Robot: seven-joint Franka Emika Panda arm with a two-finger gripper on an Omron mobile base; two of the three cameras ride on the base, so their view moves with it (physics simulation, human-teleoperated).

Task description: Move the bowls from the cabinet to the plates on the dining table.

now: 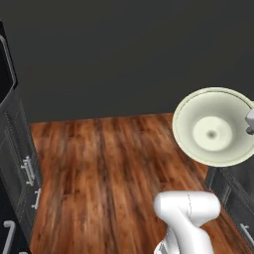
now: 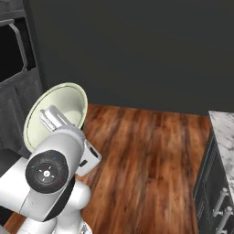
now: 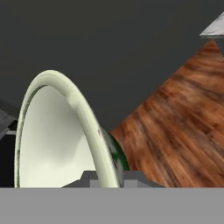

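A pale cream-green bowl [image 1: 213,126] hangs in the air, tipped on its side with its inside facing the left base camera. My gripper [image 1: 249,124] is shut on its rim at the right edge of that view. In the right base view the bowl [image 2: 59,112] sits just beyond my hand, and the gripper [image 2: 49,116] pinches its rim. In the hand view the bowl [image 3: 57,140] stands edge-on, with the gripper [image 3: 107,177] closed across its rim. The plates and the cabinet are out of view.
Brown wooden floor [image 1: 109,168] stretches ahead to a dark wall [image 1: 129,54]. Dark drawer fronts with short silver handles [image 1: 27,171] stand at the left. A marble-look top [image 2: 224,132] over dark fronts lies at the right; I cannot tell if it is the dining table.
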